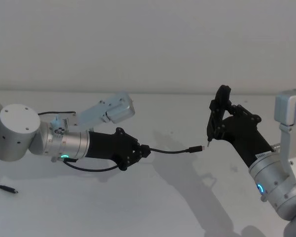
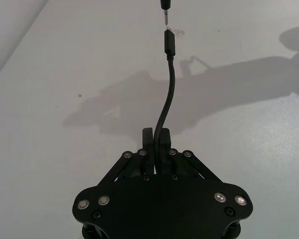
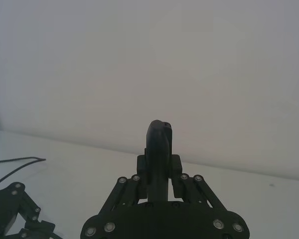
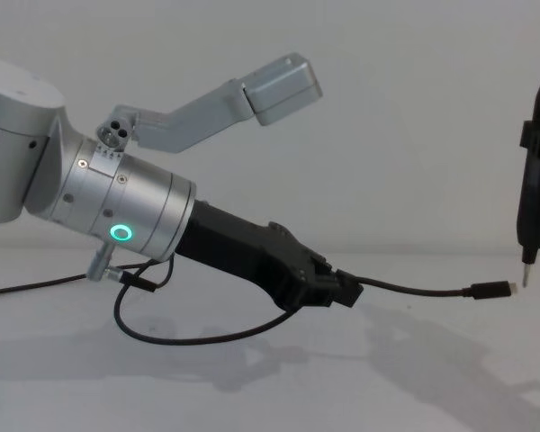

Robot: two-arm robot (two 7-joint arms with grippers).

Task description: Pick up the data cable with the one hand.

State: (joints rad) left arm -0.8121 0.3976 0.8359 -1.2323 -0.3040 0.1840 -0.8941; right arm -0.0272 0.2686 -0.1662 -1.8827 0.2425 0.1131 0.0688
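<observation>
The left gripper [image 1: 144, 151] is pinched on the cable [image 1: 170, 151], holding it above the table [image 1: 153, 207] with its plug [image 1: 196, 148] pointing toward three o'clock, almost touching the tip of the upright tool [image 1: 217, 116] clamped in the right gripper [image 3: 159, 169].

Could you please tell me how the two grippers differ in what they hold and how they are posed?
The left gripper is shut on the thin, bendy cable; the right gripper is shut on a stiff, upright tool. The left gripper reaches sideways, holding the cable's plug off the table; the right gripper tilts upward. Both are black.
</observation>
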